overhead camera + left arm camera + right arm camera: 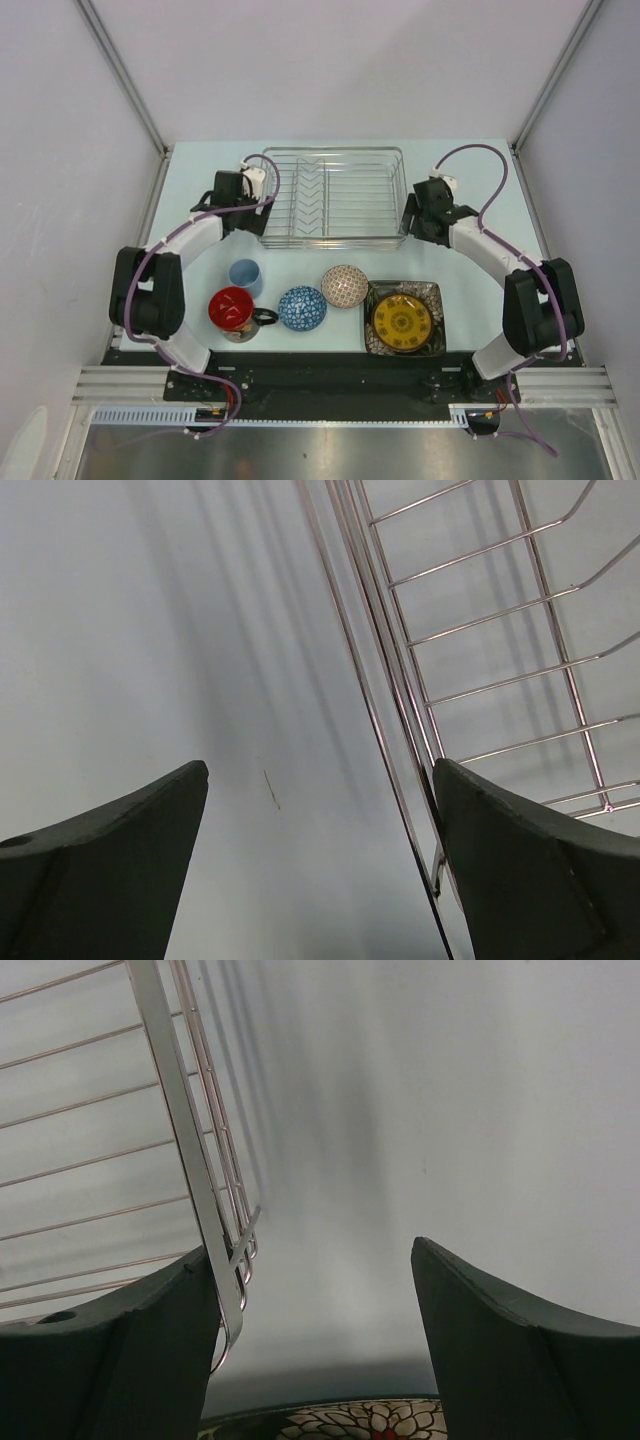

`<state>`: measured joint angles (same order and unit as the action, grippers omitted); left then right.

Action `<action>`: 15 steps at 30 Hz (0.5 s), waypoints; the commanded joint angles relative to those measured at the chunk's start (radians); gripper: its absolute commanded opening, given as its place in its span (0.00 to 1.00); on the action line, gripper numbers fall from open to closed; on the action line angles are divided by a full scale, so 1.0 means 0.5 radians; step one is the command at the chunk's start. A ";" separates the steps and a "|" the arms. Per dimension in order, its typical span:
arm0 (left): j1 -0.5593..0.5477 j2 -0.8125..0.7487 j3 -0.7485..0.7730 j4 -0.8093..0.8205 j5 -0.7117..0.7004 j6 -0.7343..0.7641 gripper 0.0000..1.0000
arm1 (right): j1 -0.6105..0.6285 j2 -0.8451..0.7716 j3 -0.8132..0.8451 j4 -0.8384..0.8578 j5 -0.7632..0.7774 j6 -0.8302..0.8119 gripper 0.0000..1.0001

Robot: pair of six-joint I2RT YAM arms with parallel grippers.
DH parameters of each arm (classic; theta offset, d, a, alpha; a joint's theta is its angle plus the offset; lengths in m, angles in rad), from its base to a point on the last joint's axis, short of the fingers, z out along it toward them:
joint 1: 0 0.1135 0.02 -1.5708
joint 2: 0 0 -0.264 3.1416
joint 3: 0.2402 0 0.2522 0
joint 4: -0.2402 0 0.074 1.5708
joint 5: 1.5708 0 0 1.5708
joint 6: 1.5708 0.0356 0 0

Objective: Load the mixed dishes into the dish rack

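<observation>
The silver wire dish rack (335,195) stands empty at the back middle of the table. In front of it sit the light-blue cup (245,275), the red-inside mug (232,310), the blue-patterned bowl (302,308), the reddish-white bowl (344,286) and the dark square plate (404,318). My left gripper (258,215) is open at the rack's left front corner. In the left wrist view, the rack's side wires (480,630) run close by the right finger (520,870) of the open gripper (320,820). My right gripper (412,218) is open at the rack's right front corner, with the rim (190,1160) against its left finger (110,1360).
A dark dish edge with a flower pattern (360,1422) shows at the bottom of the right wrist view. Metal frame posts (120,70) and white walls close in the table's sides and back. The arm bases stand at the near edge (320,375).
</observation>
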<state>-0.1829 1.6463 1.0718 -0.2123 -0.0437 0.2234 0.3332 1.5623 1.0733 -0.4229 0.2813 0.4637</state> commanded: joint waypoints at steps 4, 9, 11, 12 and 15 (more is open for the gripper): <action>0.004 -0.240 0.087 -0.038 -0.051 0.069 1.00 | -0.071 -0.170 -0.085 -0.240 0.167 -0.044 0.81; 0.004 -0.439 0.206 -0.075 -0.094 0.084 1.00 | -0.050 -0.378 -0.082 -0.249 0.235 -0.035 0.85; 0.004 -0.500 0.261 -0.134 -0.085 0.087 1.00 | -0.007 -0.538 -0.085 -0.246 0.281 -0.047 0.86; 0.001 -0.564 0.316 -0.161 -0.069 0.081 1.00 | 0.051 -0.593 -0.085 -0.237 0.302 -0.065 0.87; 0.001 -0.678 0.424 -0.308 0.029 0.057 1.00 | 0.143 -0.793 -0.076 -0.216 0.275 -0.108 0.91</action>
<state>-0.1867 1.4250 1.1751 -0.3187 -0.0502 0.2459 0.3504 1.3025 1.0176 -0.5343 0.3565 0.4431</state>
